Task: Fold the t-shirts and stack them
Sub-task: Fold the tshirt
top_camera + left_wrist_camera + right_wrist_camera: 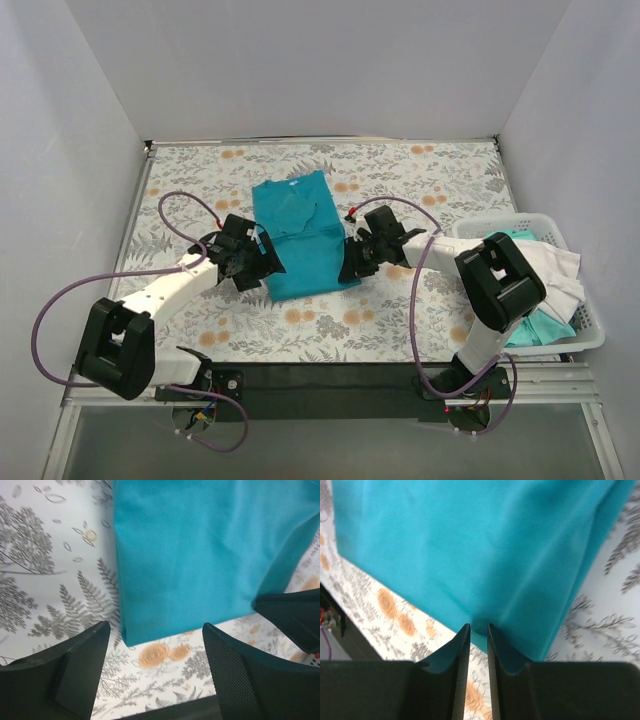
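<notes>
**Basket, counter and walls around the work**

You have a white plastic basket point(497, 224) with lattice sides at 4 o'clock, sitting at the right edge of the counter point(180, 185). The counter wears a pale cloth printed with grey ferns and orange flowers. A black strip point(330, 375) runs along 6 o'clock. Plain white walls point(330, 70) stand at 9, 12 and 3 o'clock.
</notes>
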{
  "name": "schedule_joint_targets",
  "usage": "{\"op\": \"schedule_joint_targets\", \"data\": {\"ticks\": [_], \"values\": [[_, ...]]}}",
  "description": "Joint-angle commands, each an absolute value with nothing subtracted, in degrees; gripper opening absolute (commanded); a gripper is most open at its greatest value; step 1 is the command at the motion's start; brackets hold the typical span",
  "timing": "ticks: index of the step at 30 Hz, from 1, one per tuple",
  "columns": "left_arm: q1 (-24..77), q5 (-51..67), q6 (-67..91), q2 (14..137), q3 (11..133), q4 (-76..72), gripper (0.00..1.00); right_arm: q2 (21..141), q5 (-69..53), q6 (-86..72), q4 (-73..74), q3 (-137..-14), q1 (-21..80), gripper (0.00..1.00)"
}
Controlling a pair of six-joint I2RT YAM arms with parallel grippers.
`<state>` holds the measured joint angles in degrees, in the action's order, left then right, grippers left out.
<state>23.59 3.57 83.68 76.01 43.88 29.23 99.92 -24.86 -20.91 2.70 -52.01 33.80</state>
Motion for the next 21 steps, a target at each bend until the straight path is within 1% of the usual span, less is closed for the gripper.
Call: {"op": "schedule_joint_targets", "data": {"ticks": [1, 2, 4, 7, 8, 10, 11, 13, 14, 17, 21], "values": [[24.7, 7.6, 86.3, 72.0, 44.0, 30.7, 0.68, 95.8, -28.8, -22.2, 2.4, -51.9, 34.8, 0.24], [25.0, 8.9, 86.7, 71.5, 44.4, 30.6, 0.68, 95.1, -30.2, -22.3, 1.5, -52.8, 34.9, 0.26], [25.4, 10.6, 87.0, 71.5, 44.6, 29.6, 0.65, 95.3, -35.1, -23.5, -3.1, -53.7, 35.4, 0.26], [25.4, 14.8, 86.9, 74.4, 45.0, 28.5, 0.56, 97.5, -40.2, -25.7, -8.4, -55.5, 36.5, 0.26], [25.4, 15.7, 86.7, 75.2, 44.8, 28.0, 0.49, 99.6, -41.3, -25.6, -9.0, -56.2, 37.0, 0.23], [25.3, 17.6, 86.0, 78.6, 44.5, 27.2, 0.42, 101.8, -43.5, -25.2, -10.1, -58.2, 38.7, 0.21], [25.4, 18.2, 85.5, 80.0, 44.6, 27.3, 0.35, 103.9, -43.9, -24.6, -10.5, -58.6, 39.1, 0.19], [25.4, 18.6, 84.3, 84.5, 44.6, 27.7, 0.27, 106.3, -45.4, -24.4, -11.3, -59.3, 40.2, 0.15], [25.3, 18.8, 84.0, 85.8, 44.5, 27.9, 0.21, 108.5, -46.4, -24.5, -11.6, -59.3, 40.3, 0.14], [25.0, 17.3, 83.0, 88.9, 43.9, 28.5, 0.16, 111.7, -46.7, -24.1, -11.6, -58.3, 40.2, 0.07], [23.5, 15.1, 81.3, 90.3, 43.2, 29.4, 0.13, 114.3, -45.5, -23.3, -11.5, -56.1, 39.6, 0.02]]}}
